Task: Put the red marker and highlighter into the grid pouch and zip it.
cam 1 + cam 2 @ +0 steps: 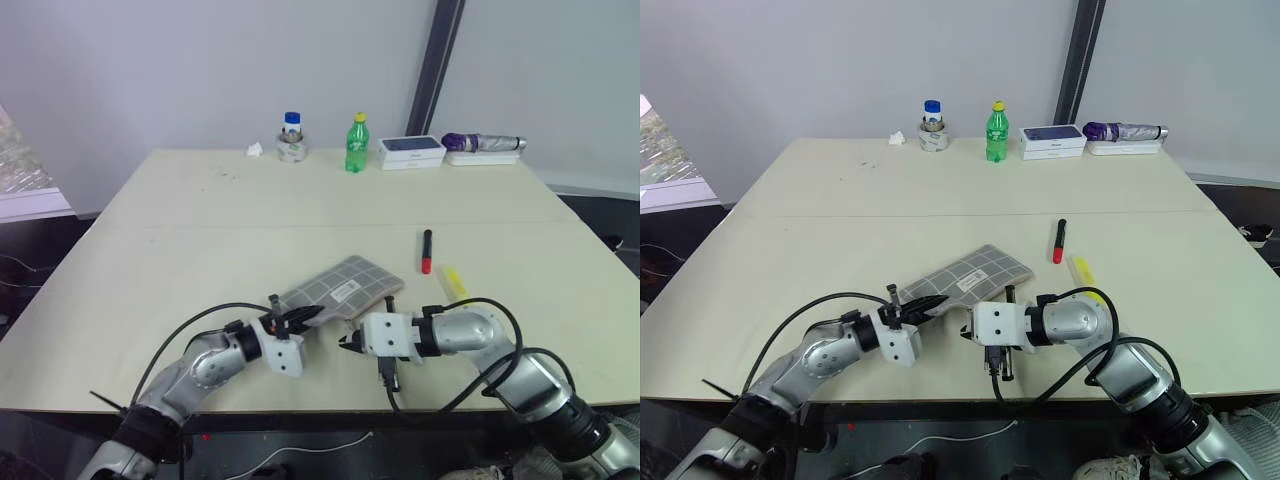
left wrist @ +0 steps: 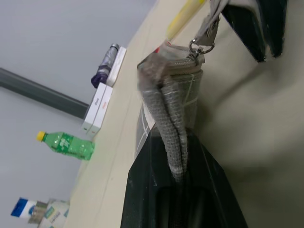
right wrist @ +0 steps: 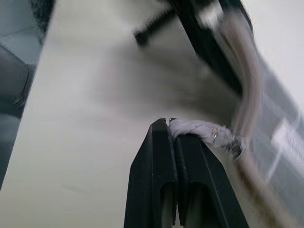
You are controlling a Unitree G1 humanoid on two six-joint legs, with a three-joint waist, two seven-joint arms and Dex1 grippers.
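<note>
Both grippers work at the near edge of the table (image 1: 200, 230), in the lower centre of the head views. Left gripper (image 1: 300, 320) is clamped on the near corner of the grid pouch (image 1: 345, 288); its wrist view shows the grey fabric (image 2: 173, 137) pinched between the two black fingers (image 2: 142, 190). Right gripper (image 1: 347, 343), just to the right of it, has its fingers pressed together on the grey pull cord (image 3: 192, 129) of the zipper, with the metal ring (image 3: 232, 145) just beyond the fingertips.

Grid pouch: lies flat at lower centre, running up and to the right from the grippers, white label upward. Whether the zipper stands open cannot be told from these views.

Red marker (image 1: 427, 250): lies on the bare table right of centre, apart from the pouch, red end nearest the camera. Highlighter (image 1: 455, 283): lies just below and right of the marker, also on the table.

Progress, as a judgement: early. The pouch is secured at both ends of the zipper, apparently for opening. Neither pen is inside; both insertions and the final zipping remain.
</note>
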